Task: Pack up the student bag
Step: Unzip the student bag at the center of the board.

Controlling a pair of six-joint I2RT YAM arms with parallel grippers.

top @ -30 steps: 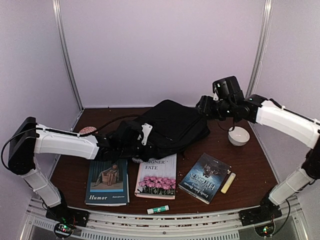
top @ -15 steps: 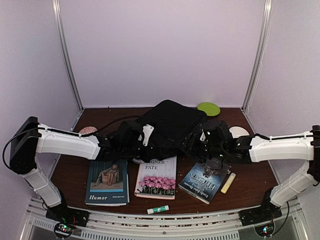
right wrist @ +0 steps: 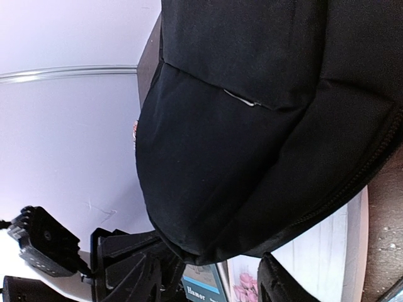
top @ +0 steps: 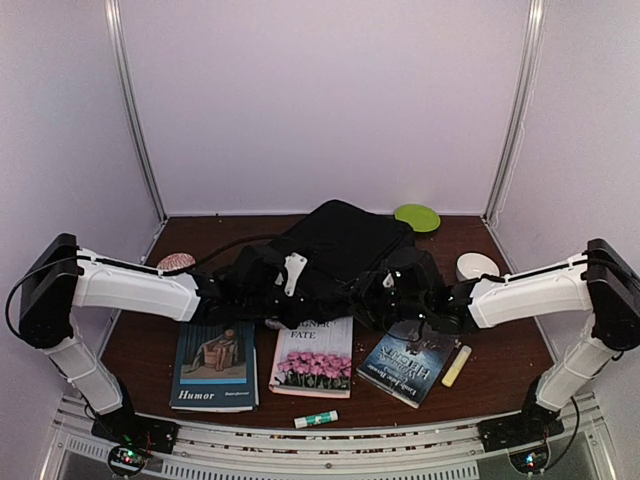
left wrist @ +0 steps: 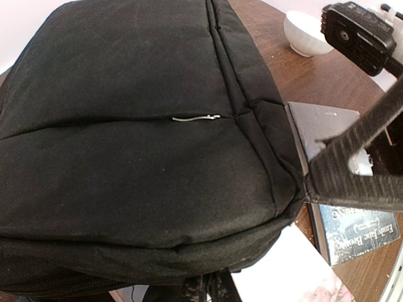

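One glue stick (top: 316, 419) lay nearest, by the near edge of the desk (top: 505, 335), about midway along it. Behind it three books lay flat in a row: the Humor book (top: 213, 365) on the left, the flower book (top: 313, 357) in the middle and the blue book (top: 410, 358) on the right, turned askew. One pale stick (top: 457, 365) lay just beside the blue book, toward the right edge.

Beyond the books, two arms reached in from either side and met at the one bag (top: 340, 248). The bag lay flat across the middle of the desk, running back toward the far edge, with its near edge over the far end of the flower book. The left end effector (top: 270, 295) was at the bag's near left edge with its fingers fully closed; whether any fabric was pinched between them could not be told. The right end effector (top: 392, 297) was at the bag's near right corner, fingers partly spread with that corner between them, and no firm clamp could be seen.

Farther back, one white bowl (top: 476, 266) stood near the right edge. One pink round thing (top: 177, 261) sat by the left edge, half hidden behind the left arm. One green plate (top: 417, 217) lay at the far right corner, just beside the bag.
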